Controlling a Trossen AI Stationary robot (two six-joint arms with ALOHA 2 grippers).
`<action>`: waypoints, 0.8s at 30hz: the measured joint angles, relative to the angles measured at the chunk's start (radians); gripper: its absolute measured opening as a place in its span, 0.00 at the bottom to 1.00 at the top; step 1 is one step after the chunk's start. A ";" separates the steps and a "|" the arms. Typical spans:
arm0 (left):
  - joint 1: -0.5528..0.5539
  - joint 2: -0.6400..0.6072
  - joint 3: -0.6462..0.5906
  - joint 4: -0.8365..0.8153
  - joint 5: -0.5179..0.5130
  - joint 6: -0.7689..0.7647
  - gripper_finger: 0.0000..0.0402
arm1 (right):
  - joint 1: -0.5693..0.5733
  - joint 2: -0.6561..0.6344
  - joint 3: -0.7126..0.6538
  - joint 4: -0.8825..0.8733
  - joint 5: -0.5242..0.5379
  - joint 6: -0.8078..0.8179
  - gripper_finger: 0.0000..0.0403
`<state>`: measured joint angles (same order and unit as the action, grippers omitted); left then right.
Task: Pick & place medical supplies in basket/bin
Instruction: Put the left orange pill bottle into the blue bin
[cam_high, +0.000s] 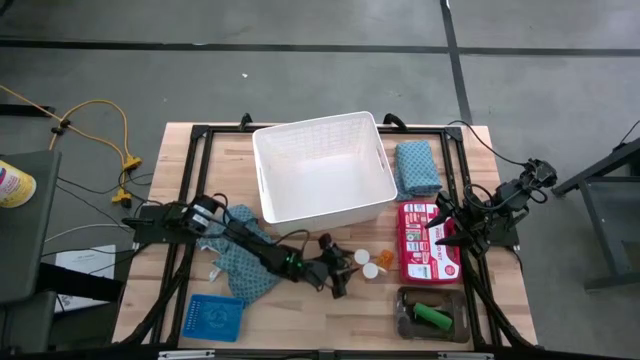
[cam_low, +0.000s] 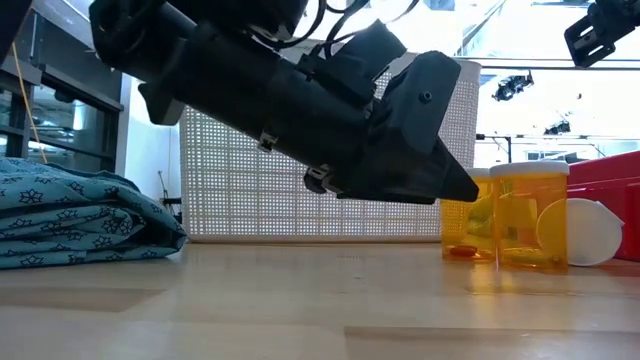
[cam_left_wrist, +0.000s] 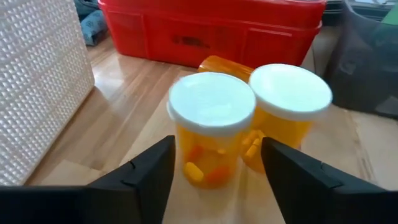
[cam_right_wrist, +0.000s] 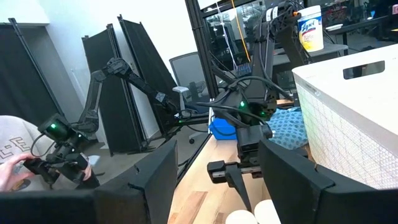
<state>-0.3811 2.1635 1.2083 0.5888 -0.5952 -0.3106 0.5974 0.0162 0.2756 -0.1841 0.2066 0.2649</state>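
two orange pill bottles stand on the tabletop beside the white basket; we judge our left claw, spread wide around the nearer one, must close next.

Your wooden table carries the white basket at the back, a folded teal cloth beside it — red case and grey tray nearer. Two capped pill bottles stand mid-table, another teal cloth and a blue tray sit left.
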 joint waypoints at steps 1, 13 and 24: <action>0.002 0.000 0.000 0.000 0.001 0.006 0.60 | 0.000 0.000 0.000 0.000 0.000 0.000 0.52; 0.015 0.000 0.000 0.002 0.011 0.067 0.78 | 0.000 0.000 0.000 0.000 0.000 0.000 0.52; 0.055 0.000 0.000 0.011 0.069 0.069 0.78 | 0.000 0.000 0.000 0.000 0.000 0.000 0.52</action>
<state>-0.3260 2.1635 1.2082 0.6003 -0.5264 -0.2417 0.5975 0.0160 0.2756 -0.1838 0.2067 0.2648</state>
